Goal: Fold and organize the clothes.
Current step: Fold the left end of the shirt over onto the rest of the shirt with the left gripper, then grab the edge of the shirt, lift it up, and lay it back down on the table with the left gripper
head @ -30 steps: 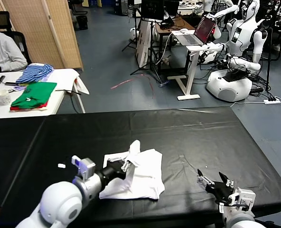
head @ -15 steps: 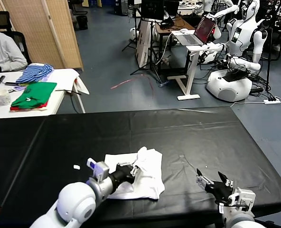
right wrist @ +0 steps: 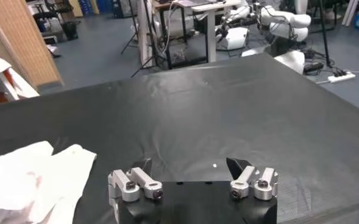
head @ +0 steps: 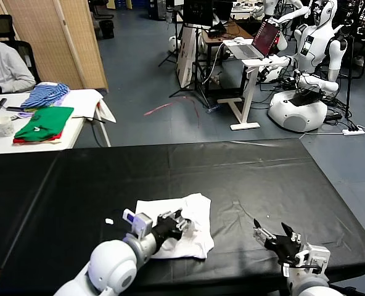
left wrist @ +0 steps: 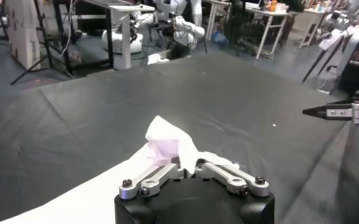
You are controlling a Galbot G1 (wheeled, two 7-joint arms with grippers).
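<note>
The white T-shirt (head: 195, 209) lies in a rough folded rectangle near the front of the black table (head: 262, 179). My left gripper (head: 181, 221) rests low on its near right part. In the left wrist view the gripper (left wrist: 185, 167) has its links about half open and still opening, and a raised fold of the shirt (left wrist: 165, 139), faintly pink, stands up from between them. The fingertips are hidden under the cloth. My right gripper (head: 275, 237) hovers open over bare table at the front right, apart from the shirt (right wrist: 33, 176); its jaws (right wrist: 191, 165) hold nothing.
A small white scrap (head: 109, 221) lies on the table to the left of the shirt. A side table at the far left carries green and red folded garments (head: 44, 123), a blue-striped cloth (head: 45, 94) and a cup (head: 4, 126). Other robots and a laptop desk stand beyond.
My left gripper has carried a shirt fold rightward across the garment and lowered it. The lifted peak of cloth now lies much flatter. The right arm has stayed still.
</note>
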